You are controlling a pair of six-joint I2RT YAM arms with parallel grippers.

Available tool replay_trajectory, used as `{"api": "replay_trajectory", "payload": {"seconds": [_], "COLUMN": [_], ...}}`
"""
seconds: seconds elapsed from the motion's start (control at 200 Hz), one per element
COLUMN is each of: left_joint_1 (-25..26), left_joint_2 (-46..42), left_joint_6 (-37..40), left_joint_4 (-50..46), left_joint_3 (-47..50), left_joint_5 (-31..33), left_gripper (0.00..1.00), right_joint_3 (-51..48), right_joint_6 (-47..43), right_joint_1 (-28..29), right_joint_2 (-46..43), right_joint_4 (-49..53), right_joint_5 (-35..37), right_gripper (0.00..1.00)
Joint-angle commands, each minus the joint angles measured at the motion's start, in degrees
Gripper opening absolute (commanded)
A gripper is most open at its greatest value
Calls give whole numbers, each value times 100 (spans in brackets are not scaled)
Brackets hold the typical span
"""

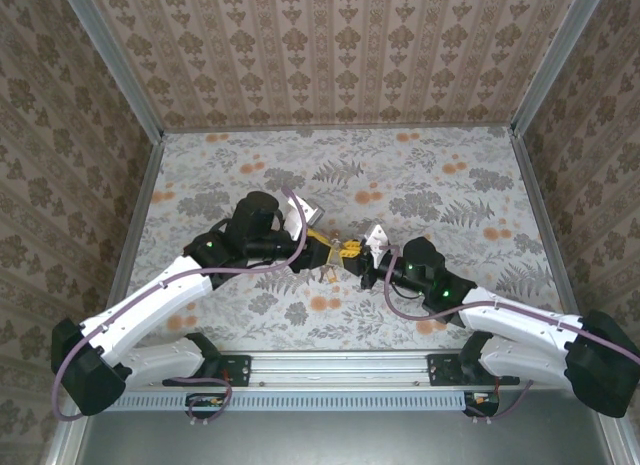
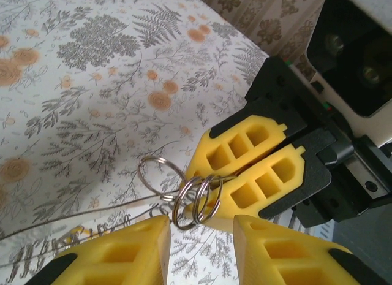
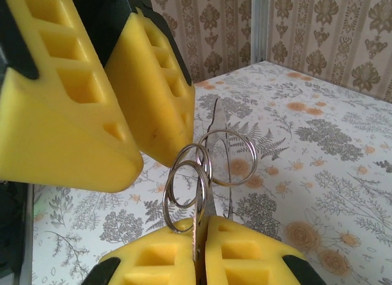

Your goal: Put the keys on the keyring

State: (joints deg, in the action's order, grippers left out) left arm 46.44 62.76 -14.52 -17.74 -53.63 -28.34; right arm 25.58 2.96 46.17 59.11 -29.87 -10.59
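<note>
Silver split rings of the keyring [image 2: 196,199] hang in the air between the two grippers, well above the floral table. My right gripper [image 3: 201,227] is shut on a thin flat key [image 3: 214,122] seen edge-on, its serrated blade pinched between the yellow pads. The keyring's linked rings [image 3: 187,187] sit against this blade, and a larger ring [image 3: 228,155] stands just behind. My left gripper [image 2: 201,236] is open, its yellow fingers either side of the rings without touching them. From above, the left gripper [image 1: 322,247] and the right gripper [image 1: 352,251] meet tip to tip, and a small orange-yellow thing and a dark one lie on the table below.
A thin wire [image 2: 73,220] runs from the rings out to the left, low over the table. The floral table [image 1: 420,175] is walled by patterned panels with metal corner posts [image 1: 540,75]. Purple cables loop off both arms.
</note>
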Motion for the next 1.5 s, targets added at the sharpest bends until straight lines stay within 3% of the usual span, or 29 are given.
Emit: {"api": "replay_trajectory", "payload": {"seconds": [0.0,0.26,0.645,0.845,1.02,1.185,1.495], "left_joint_1": [-7,5,10,-71,-78,-82,-82], "left_joint_2": [-1,169,214,35,87,128,193], "left_joint_6": [-163,-190,-164,-199,-243,-230,-196], "left_joint_4": [340,442,481,418,516,504,517], "left_joint_3": [63,-7,-122,-101,-99,-147,-189], "left_joint_5": [-206,-207,-250,-268,-321,-279,-345], "left_gripper": [33,32,11,12,26,26,8], "right_joint_3": [-66,-90,-80,-62,-62,-79,-105], "right_joint_6": [99,99,47,38,38,27,-6], "right_joint_1": [14,15,14,15,10,19,15], "right_joint_2": [-156,-290,-301,-277,-323,-377,-416], "right_joint_4": [-353,-312,-241,-251,-206,-173,-147], "right_joint_5": [-93,-53,30,13,4,19,66], "right_gripper": [0,0,0,0,0,0,0]}}
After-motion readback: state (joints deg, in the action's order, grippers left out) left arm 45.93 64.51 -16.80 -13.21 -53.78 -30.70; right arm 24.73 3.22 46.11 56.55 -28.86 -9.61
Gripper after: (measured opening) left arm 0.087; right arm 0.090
